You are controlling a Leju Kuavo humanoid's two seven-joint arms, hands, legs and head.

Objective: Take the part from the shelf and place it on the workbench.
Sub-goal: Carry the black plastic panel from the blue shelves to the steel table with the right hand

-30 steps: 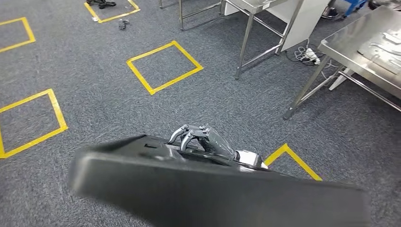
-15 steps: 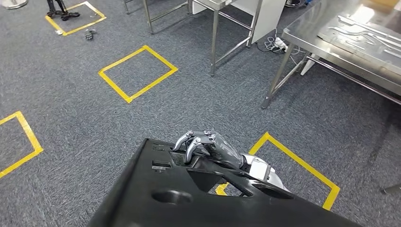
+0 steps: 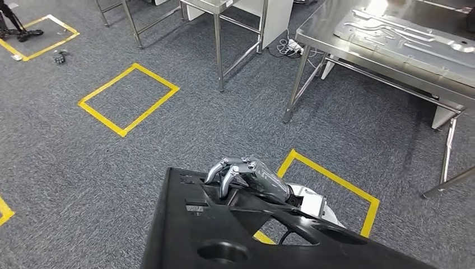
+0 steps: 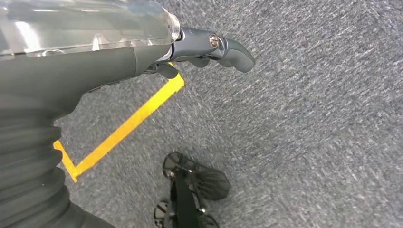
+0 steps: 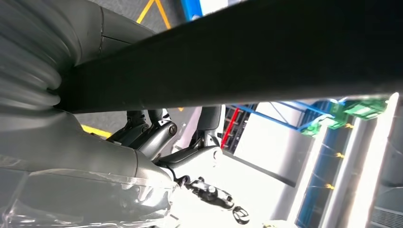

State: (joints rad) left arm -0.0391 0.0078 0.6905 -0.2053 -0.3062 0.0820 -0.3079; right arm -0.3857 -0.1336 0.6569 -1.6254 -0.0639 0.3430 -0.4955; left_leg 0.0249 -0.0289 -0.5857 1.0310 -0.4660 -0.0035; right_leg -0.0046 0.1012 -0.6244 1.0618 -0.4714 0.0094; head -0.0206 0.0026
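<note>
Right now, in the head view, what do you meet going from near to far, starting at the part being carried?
Black part → right hand gripping its far edge → yellow floor square on the carpet → steel workbench with a metal panel lying on it.

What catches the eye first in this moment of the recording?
A large black part fills the lower head view, with the right hand hooked over its upper edge. Beyond it, a steel workbench carrying a pressed metal panel stands at upper right. Yellow tape squares mark the grey carpet.
</note>
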